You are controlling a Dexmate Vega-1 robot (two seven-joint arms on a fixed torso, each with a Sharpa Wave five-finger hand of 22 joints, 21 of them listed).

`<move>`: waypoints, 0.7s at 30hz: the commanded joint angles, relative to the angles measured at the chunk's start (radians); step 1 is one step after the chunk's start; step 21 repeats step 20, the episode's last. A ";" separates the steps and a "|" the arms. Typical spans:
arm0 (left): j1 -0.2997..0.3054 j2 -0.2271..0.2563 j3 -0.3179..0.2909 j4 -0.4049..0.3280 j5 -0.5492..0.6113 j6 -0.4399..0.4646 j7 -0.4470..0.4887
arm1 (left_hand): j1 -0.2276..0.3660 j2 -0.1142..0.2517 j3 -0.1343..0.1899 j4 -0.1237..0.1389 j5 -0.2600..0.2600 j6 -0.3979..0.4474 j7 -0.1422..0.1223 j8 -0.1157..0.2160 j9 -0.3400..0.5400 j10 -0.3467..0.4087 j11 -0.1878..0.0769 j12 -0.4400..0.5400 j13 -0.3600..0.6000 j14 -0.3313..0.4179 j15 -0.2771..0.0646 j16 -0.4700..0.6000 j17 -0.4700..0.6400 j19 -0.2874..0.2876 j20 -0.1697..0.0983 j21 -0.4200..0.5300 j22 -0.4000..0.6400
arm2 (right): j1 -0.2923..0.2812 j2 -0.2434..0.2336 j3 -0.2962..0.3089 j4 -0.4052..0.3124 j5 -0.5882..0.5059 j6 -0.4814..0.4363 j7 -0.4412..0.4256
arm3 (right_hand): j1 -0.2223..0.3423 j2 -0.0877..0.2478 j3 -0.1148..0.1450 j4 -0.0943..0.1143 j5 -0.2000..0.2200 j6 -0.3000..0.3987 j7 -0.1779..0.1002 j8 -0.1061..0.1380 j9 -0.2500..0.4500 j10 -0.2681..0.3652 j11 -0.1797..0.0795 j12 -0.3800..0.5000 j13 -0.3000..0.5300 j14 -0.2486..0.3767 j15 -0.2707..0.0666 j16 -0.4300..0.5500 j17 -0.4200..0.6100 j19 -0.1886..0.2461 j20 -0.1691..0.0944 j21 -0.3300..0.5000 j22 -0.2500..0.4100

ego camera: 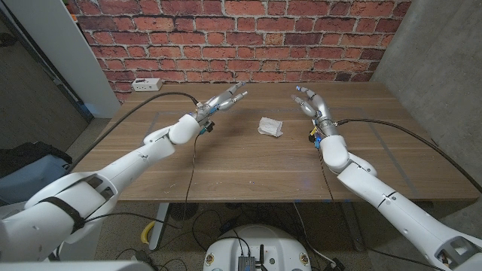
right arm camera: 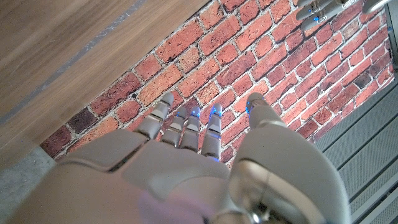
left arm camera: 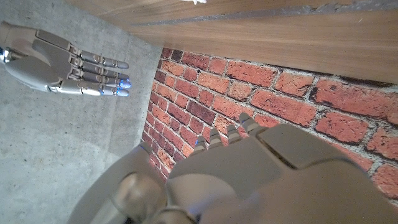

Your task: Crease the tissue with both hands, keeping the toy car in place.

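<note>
Tissue (ego camera: 270, 126) on table (ego camera: 226, 162), hands raised apart

the worktop (ego camera: 248, 162) is wood with a smooth, matt finish and visible grain. the tissue (ego camera: 270, 126) looks like soft white crumpled paper. each robot hand, left (ego camera: 224, 101) and right (ego camera: 312, 104), has smooth grey plastic shells with slight gloss. the brick wall (ego camera: 248, 34) is rough.

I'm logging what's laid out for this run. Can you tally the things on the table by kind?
Tissue, white, crumpled, near the table's middle: 1
Power strip, white, at the far left corner: 1
Toy car: 0 visible; I cannot tell whether the tissue hides one
Total: 2

Left hand and right hand are raised, holding nothing.
</note>
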 commanded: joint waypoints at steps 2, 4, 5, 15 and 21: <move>0.057 -0.074 -0.096 0.158 -0.289 -0.181 -0.108 | 0.020 0.111 0.093 0.004 -0.008 -0.056 0.001 -0.013 0.000 -0.080 0.002 -0.020 0.000 -0.080 -0.026 -0.008 -0.001 0.011 -0.025 -0.002 -0.001 | -0.021 0.077 0.022 0.079 0.101 0.200 0.002 | -0.090 0.027 -0.022 0.062 -0.004 -0.024 0.021 -0.007 0.004 -0.011 0.000 -0.002 -0.001 -0.016 -0.018 0.000 0.011 0.020 -0.040 0.006 0.001; 0.060 -0.083 -0.105 0.169 -0.312 -0.194 -0.123 | 0.019 0.107 0.112 0.008 -0.011 -0.070 0.002 -0.018 0.000 -0.090 0.001 -0.026 0.000 -0.092 -0.029 -0.013 0.000 0.007 -0.030 -0.007 -0.001 | -0.021 0.083 0.025 0.092 0.107 0.225 0.006 | -0.132 0.024 -0.039 0.089 -0.001 -0.035 0.028 -0.008 0.004 -0.018 -0.002 -0.004 -0.002 -0.019 -0.020 -0.001 0.012 0.024 -0.049 0.005 0.001; 0.065 -0.092 -0.117 0.180 -0.353 -0.212 -0.149 | 0.017 0.106 0.118 0.009 -0.012 -0.071 0.002 -0.018 0.000 -0.093 0.002 -0.028 0.000 -0.096 -0.025 -0.014 0.000 0.007 -0.031 -0.008 -0.001 | -0.024 0.099 0.033 0.110 0.119 0.256 -0.005 | -0.152 0.022 -0.047 0.102 0.001 -0.047 0.031 -0.011 0.004 -0.020 -0.003 -0.005 -0.003 -0.021 -0.021 -0.002 0.012 0.026 -0.051 0.004 0.000; 0.136 -0.098 -0.191 0.135 -0.537 -0.182 -0.252 | 0.012 0.099 0.139 0.008 -0.019 -0.073 0.000 -0.016 0.000 -0.091 -0.005 -0.030 0.001 -0.098 -0.025 -0.013 0.000 0.007 -0.037 -0.013 -0.002 | -0.064 0.165 0.085 0.148 0.112 0.360 -0.097 | -0.245 -0.031 -0.104 0.142 0.012 -0.079 0.050 -0.010 0.003 -0.036 0.010 -0.007 -0.005 -0.034 -0.010 -0.012 0.005 0.033 -0.054 -0.003 -0.003; 0.156 -0.103 -0.219 0.135 -0.590 -0.139 -0.270 | 0.010 0.095 0.146 0.006 -0.022 -0.073 -0.002 -0.016 0.000 -0.093 -0.010 -0.032 0.001 -0.099 -0.027 -0.013 0.000 0.009 -0.039 -0.016 -0.002 | -0.079 0.183 0.089 0.119 0.096 0.342 -0.120 | -0.253 -0.037 -0.109 0.144 0.014 -0.083 0.052 -0.010 0.002 -0.036 0.016 -0.007 -0.005 -0.038 -0.006 -0.014 0.003 0.027 -0.050 -0.007 -0.003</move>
